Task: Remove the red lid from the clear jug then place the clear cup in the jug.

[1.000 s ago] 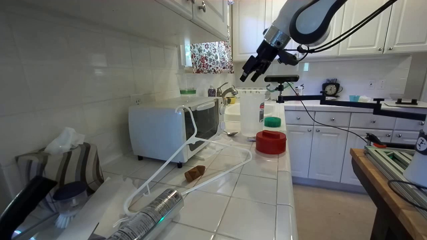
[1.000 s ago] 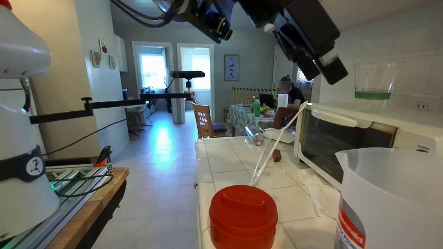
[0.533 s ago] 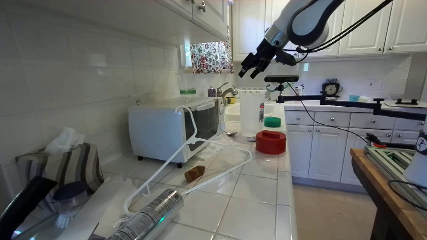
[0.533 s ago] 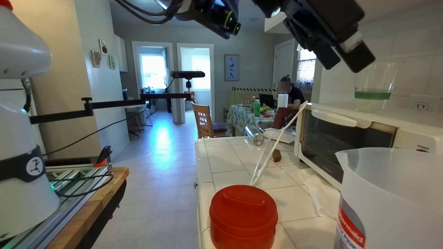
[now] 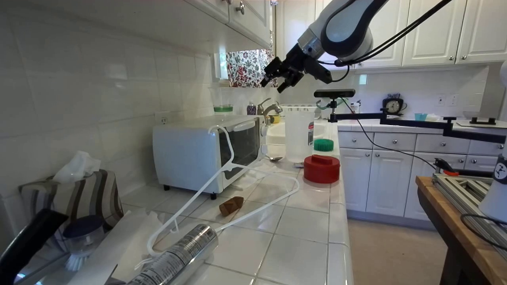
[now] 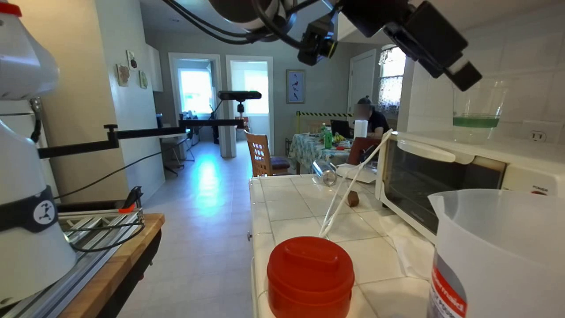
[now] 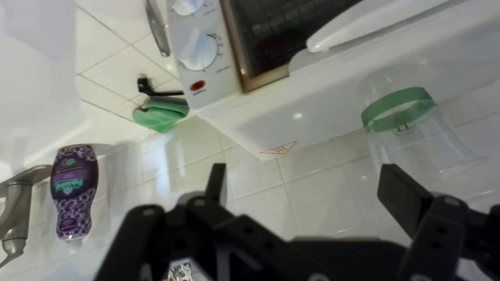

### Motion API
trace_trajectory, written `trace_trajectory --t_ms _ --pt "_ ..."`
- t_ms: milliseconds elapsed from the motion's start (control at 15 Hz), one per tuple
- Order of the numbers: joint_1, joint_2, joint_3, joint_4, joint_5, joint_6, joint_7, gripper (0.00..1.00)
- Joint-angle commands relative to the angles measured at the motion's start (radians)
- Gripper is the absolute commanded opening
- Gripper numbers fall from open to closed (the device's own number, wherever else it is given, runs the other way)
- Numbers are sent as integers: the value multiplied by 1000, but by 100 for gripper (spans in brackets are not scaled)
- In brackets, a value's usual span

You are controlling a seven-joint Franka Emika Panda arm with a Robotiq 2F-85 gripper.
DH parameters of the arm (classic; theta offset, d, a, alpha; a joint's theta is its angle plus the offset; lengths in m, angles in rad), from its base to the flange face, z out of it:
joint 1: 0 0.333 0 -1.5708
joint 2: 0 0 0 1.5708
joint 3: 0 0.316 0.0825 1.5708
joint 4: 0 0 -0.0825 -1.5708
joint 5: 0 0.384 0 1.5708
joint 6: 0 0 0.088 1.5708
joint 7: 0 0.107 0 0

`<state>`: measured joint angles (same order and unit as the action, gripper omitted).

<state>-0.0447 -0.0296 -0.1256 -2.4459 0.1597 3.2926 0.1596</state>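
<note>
Red lid point(image 6: 310, 276), clear jug point(image 6: 499, 251), clear cup point(image 6: 476, 118); jaws spread, in mid-air.
Lid: round, resting on the tiled surface point(image 5: 295, 241), beside the jug and apart from it. Jug: translucent, upright, open-topped, label on its side. Cup: green band, standing on the white microwave point(image 5: 188, 154). Jaws: well above the surface, cup visible beyond them in the wrist view. Also on the surface: green round object point(image 5: 323, 145) near the jug, white hanger point(image 5: 229, 166), brown block point(image 5: 231, 206), silver can point(image 5: 180, 255) on its side.
</note>
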Motion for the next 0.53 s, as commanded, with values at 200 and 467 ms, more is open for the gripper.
trace_trajectory --t_ms 200,467 --pt "1 54 56 86 68 82 82 100" --pt "-9 92 62 103 -18 135 202 100"
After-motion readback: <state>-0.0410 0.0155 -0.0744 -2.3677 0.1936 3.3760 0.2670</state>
